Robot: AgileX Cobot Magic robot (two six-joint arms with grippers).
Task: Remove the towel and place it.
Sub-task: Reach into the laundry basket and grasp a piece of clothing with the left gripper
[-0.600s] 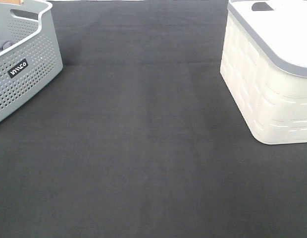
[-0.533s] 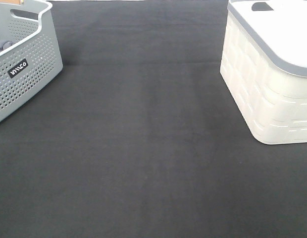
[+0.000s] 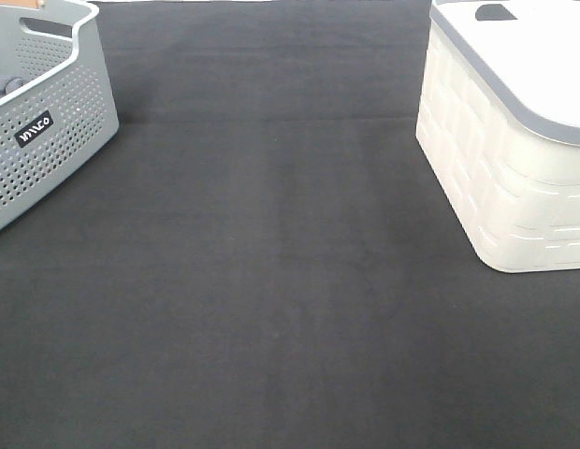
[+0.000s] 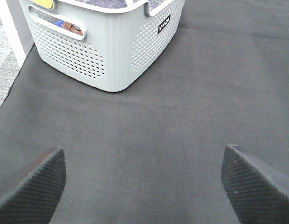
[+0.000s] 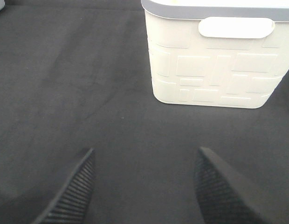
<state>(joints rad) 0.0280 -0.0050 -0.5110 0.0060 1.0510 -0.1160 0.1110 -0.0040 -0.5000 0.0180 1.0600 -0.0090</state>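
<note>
Towel [image 3: 4,87], a greyish-lavender terry cloth, peeks from the grey perforated plastic basket [image 3: 56,122] at the left of the black cloth-covered table [image 3: 271,281]. A white lidded plastic bin [image 3: 496,187] stands well apart at the right.

Left wrist view: the left gripper [image 4: 142,154] is spread wide and empty, facing the basket [image 4: 112,51], with the towel [image 4: 107,3] inside it.

Right wrist view: the right gripper [image 5: 145,151] is likewise parted and empty, facing the bin [image 5: 205,70].

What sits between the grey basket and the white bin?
Nothing but bare black table cover separates the grey basket from the white bin, per the exterior high view.
</note>
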